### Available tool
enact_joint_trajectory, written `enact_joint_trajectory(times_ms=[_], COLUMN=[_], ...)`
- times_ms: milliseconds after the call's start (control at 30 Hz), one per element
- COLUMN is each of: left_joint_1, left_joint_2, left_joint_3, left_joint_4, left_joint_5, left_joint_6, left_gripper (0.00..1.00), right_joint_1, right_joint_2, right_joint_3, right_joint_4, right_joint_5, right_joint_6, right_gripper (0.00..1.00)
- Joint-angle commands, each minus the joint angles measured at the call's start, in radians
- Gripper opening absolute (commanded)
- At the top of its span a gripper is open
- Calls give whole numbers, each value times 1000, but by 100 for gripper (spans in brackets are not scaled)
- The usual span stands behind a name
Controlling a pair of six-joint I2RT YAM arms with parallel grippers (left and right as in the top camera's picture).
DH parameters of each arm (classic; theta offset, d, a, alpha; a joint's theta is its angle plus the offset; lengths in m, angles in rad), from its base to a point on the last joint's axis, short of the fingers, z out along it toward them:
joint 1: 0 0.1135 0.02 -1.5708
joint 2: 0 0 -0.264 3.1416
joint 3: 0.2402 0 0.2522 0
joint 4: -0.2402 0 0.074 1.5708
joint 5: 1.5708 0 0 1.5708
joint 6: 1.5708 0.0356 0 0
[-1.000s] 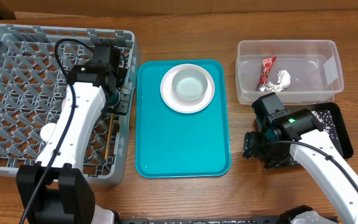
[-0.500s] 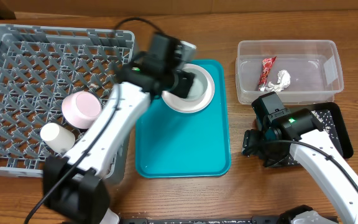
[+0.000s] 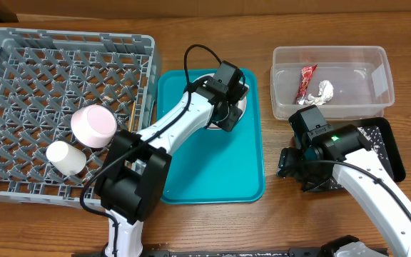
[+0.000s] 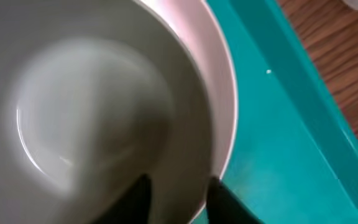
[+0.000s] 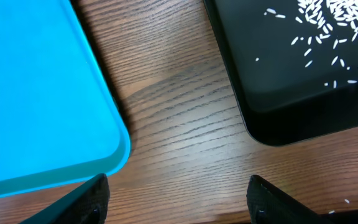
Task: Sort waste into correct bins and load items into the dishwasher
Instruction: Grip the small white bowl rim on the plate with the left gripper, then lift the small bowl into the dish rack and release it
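The grey-green bowl [image 4: 92,124] sits on the white plate [image 4: 225,112] at the back of the teal tray [image 3: 205,171]. My left gripper [image 3: 227,114] [image 4: 178,199] is open, with one finger inside the bowl's rim and one outside. The pink bowl [image 3: 93,126] lies upside down in the grey dish rack [image 3: 20,71], with the white cup [image 3: 66,157] beside it and a thin chopstick [image 3: 135,116] by the right wall. The clear tub [image 3: 377,53] holds the red wrapper [image 3: 307,80] and the tissue [image 3: 325,91]. My right gripper [image 3: 295,171] [image 5: 179,199] is open and empty above bare wood.
The black tray [image 3: 387,143] [image 5: 278,93] lies at the right with rice grains [image 5: 334,18] in it. The teal tray's front right corner [image 5: 73,124] is just left of my right gripper. No brown food scrap shows.
My left arm swung right from the dish rack to the teal tray and came down on the bowl's rim. The pink bowl and cup now show. The right arm has not moved.
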Motion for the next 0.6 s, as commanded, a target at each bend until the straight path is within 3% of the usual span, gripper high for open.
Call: enact_joint_trajectory(times_ms=[0,400,567], left_joint_1=[-1,52,188], left_joint_2=[-4,-86,-177], left_joint_3=[33,391,422], left_joint_4=[-23,-309,-347], left_joint_5=[-113,-212,-6], left_joint_6=[5,-79,-78], left_gripper=[4,4,4], right_joint_1=[-3,-3,-3], right_joint_2=[1,1,1], right_joint_3=[8,8,8], right_joint_4=[3,-13,-11], right_joint_5=[10,10,10], right_joint_6=[10,3,3], right_gripper=[72,72,73])
